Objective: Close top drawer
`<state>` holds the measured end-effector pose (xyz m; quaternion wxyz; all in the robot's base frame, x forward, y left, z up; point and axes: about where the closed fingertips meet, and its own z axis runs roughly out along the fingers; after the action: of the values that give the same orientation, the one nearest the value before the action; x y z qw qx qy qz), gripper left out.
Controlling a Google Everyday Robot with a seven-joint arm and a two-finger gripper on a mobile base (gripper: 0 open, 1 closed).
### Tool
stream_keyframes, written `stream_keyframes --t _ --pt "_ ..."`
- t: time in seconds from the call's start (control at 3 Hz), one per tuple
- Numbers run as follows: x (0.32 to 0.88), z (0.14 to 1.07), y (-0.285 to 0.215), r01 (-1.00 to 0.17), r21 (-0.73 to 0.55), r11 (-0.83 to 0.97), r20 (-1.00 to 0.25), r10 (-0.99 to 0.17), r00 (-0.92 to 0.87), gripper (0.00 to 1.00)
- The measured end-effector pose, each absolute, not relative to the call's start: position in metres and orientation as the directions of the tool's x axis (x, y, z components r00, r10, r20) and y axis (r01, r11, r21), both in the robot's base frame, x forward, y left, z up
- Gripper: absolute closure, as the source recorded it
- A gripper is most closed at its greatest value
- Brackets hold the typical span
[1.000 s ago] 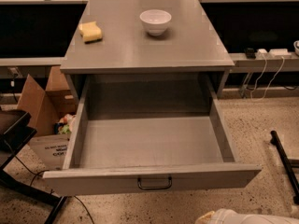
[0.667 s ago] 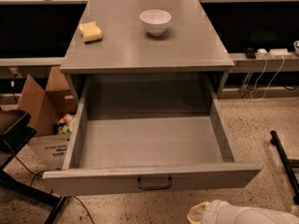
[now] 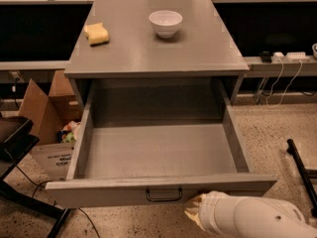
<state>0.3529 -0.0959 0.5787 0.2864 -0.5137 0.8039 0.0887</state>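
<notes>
Tool (image 3: 196,213) hovered just outside the open top drawer (image 3: 99,194), right of its handle (image 3: 164,196); wide or narrow could not be told.

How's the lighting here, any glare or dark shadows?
Camera view: warm, fairly dim light; the cabinet top has a soft sheen, no hard glare; the bowl and sponge cast small shadows; the darkest shade is at the back of the open top drawer; the end effector, at the bottom edge right of the handle, is brightly lit.
</notes>
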Motion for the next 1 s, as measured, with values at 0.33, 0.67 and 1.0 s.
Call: stream_keyframes --t 0.33,0.67,1.0 --pt "0.365 0.585 -0.074 -0.918 -0.174 0.356 -0.55 -0.808 -0.209 1.0" --pt "0.373 0.598 -0.06 -0.943 -0.19 0.274 -0.542 -0.83 -0.132 1.0" --pt "0.38 0.598 -0.059 -0.941 -0.199 0.273 -0.542 -0.831 -0.126 1.0"
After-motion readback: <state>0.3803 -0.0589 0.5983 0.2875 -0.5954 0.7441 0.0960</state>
